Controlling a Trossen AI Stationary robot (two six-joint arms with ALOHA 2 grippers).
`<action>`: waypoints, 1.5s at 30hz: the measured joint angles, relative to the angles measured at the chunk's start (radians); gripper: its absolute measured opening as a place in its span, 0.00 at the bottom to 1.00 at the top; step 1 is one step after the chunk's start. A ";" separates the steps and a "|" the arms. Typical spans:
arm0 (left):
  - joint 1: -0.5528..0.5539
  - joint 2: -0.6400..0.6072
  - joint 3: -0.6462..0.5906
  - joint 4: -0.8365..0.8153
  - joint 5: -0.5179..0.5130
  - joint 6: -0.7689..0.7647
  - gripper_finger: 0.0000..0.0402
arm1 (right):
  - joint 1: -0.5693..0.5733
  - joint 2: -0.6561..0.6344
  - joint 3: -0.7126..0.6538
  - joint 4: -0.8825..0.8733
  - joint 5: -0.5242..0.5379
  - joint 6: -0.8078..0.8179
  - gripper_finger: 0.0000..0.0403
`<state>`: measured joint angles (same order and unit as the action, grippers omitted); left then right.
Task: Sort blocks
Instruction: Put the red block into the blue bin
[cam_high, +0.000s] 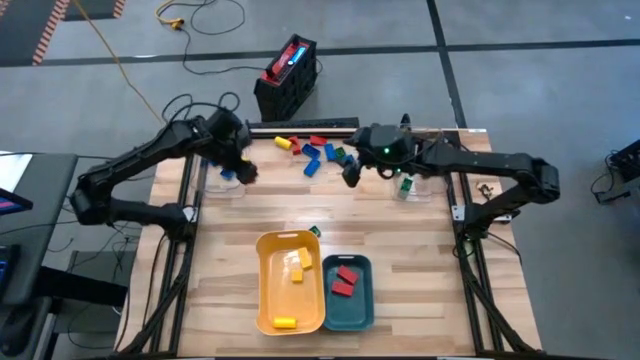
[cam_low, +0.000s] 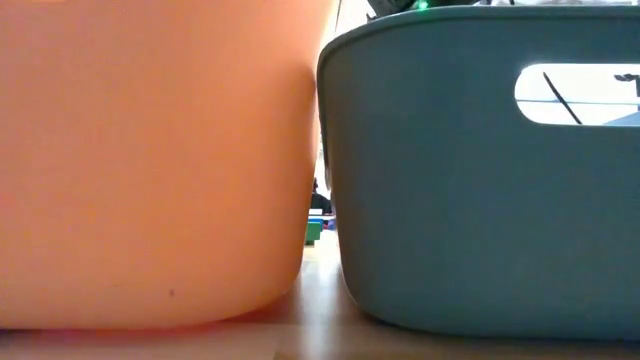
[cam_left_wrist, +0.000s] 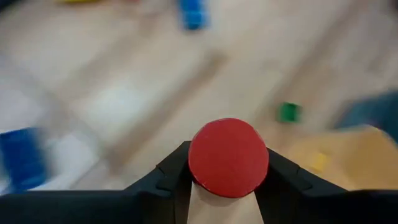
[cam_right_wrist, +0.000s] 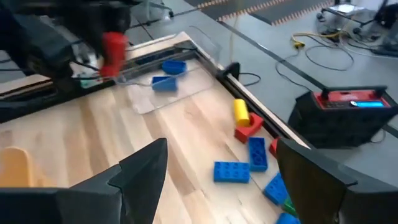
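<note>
Red block (cam_left_wrist: 228, 157) sits clamped between the left jaws (cam_left_wrist: 228, 177), so carry it level over the teal tray (cam_high: 349, 309) before releasing; right jaws (cam_right_wrist: 221, 180) hang wide, empty.

A: Where's the left gripper (cam_left_wrist: 227, 186)?
B: At the table's far left, arm bent at the elbow and reaching inward. Its fingers (cam_left_wrist: 171, 174) are clamped on a red block (cam_left_wrist: 228, 157).

A: And the right gripper (cam_right_wrist: 217, 168)?
B: At the far middle, arm stretched in from the right edge. Its fingers (cam_right_wrist: 140, 165) stand wide apart, nothing between them.
</note>
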<state>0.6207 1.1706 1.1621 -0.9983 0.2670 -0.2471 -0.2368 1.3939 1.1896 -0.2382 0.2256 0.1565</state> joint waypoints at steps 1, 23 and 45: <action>-0.029 0.000 0.002 0.013 0.019 -0.006 0.32 | -0.006 -0.005 0.000 -0.015 0.000 0.000 0.77; -0.488 0.468 0.403 0.366 0.255 0.027 0.32 | -0.117 -0.137 -0.001 -0.201 -0.044 0.125 0.77; -0.774 0.783 0.525 0.443 0.185 -0.052 0.32 | 0.365 -0.169 -0.001 -0.177 0.489 0.545 0.77</action>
<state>-0.1529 1.9538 1.6871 -0.5553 0.4517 -0.2993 0.1281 1.2247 1.1885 -0.4149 0.7147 0.7016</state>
